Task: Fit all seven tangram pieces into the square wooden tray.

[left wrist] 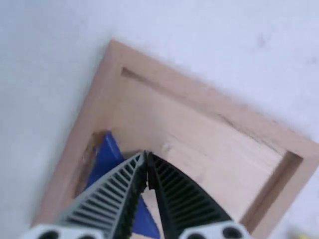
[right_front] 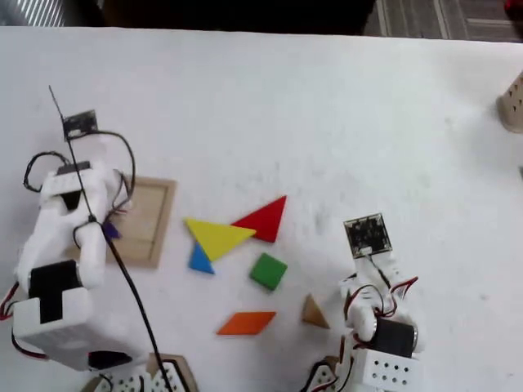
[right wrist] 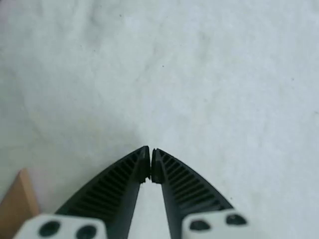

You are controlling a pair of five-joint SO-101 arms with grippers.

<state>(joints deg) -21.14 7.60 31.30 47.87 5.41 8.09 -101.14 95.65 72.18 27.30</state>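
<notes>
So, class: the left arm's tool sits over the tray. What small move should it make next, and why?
Probably lift the left tool straight up, clear of the tray. Its jaws are shut, the blue piece already lies inside by the tray's wall, and others, such as the yellow triangle, wait on the table.

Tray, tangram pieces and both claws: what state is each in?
Tray: holds one piece.
Dark blue piece: in tray.
Left claw: shut.
Right claw: shut.
Yellow triangle: outside tray.
Red triangle: outside tray.
Light blue triangle: outside tray.
Green square: outside tray.
Orange parallelogram: outside tray.
Tan triangle: outside tray.
</notes>
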